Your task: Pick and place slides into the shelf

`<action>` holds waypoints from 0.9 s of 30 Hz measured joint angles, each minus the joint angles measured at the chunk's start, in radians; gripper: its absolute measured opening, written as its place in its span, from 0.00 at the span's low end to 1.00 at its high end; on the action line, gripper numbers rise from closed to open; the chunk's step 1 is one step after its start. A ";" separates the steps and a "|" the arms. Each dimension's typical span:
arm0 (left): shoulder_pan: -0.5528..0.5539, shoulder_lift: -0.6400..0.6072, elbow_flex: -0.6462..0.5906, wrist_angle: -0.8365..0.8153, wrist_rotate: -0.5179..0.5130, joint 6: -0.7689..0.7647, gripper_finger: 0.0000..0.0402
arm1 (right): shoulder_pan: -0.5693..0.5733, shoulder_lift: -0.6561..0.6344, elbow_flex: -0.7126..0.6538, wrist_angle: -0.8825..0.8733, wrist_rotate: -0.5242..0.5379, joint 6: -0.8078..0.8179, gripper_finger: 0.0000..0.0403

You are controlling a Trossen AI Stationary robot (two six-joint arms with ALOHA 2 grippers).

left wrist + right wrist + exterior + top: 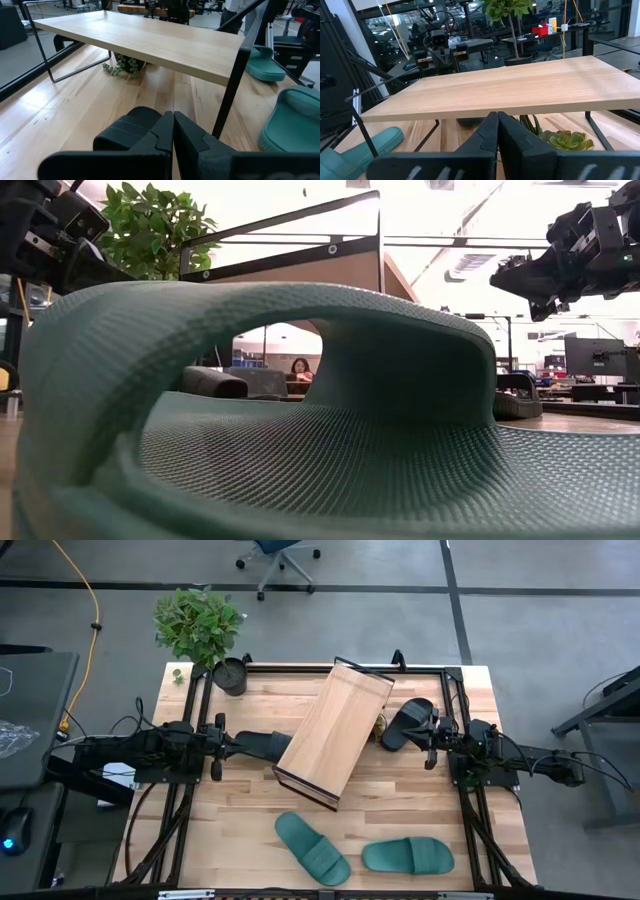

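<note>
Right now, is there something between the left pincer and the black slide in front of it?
Nothing visible stands between them. In the high view the left pincer, shut, is right at the black slide, which lies beside the shelf. The left wrist view shows that slide directly ahead of the pincer.

Open-plan office, desks (485, 44), monitors (595, 360)

**Four cameras around one desk**

The high view looks straight down on the whole desk (250, 830). The low view sits at desk height, pressed against a teal slide (300, 430). Both wrist views face the shelf (150, 42) from opposite sides, close up.
</note>
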 joint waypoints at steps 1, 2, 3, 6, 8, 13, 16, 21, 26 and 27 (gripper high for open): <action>0.000 0.000 0.000 0.000 0.000 0.000 0.00 | 0.000 0.000 0.000 0.000 0.000 0.000 0.00; 0.000 0.000 0.000 0.000 0.000 0.000 0.00 | 0.000 0.000 0.000 0.000 0.000 0.000 0.00; 0.000 0.000 0.000 0.000 0.000 0.000 0.00 | 0.000 0.000 0.000 0.000 0.000 0.000 0.00; 0.000 0.000 0.000 0.000 0.000 0.000 0.00 | 0.000 0.000 0.000 0.000 0.000 0.000 0.00; 0.000 0.000 0.000 0.000 -0.001 0.000 0.00 | 0.000 0.000 0.000 0.000 0.000 0.000 0.00; 0.000 0.000 0.000 0.000 -0.012 0.000 0.00 | 0.000 0.000 0.000 0.000 0.000 0.000 0.00; 0.000 0.000 0.000 0.000 -0.012 0.000 0.00 | 0.000 0.000 0.000 0.000 0.000 0.000 0.00; 0.000 0.000 0.000 0.000 -0.012 0.000 0.00 | 0.000 0.000 0.000 0.000 0.000 0.000 0.00; 0.000 0.000 0.000 0.002 -0.013 -0.001 0.00 | 0.000 0.000 0.000 0.000 0.000 0.000 0.00; 0.000 0.000 0.000 0.002 -0.014 -0.004 0.00 | 0.000 0.000 0.000 0.000 0.000 0.000 0.00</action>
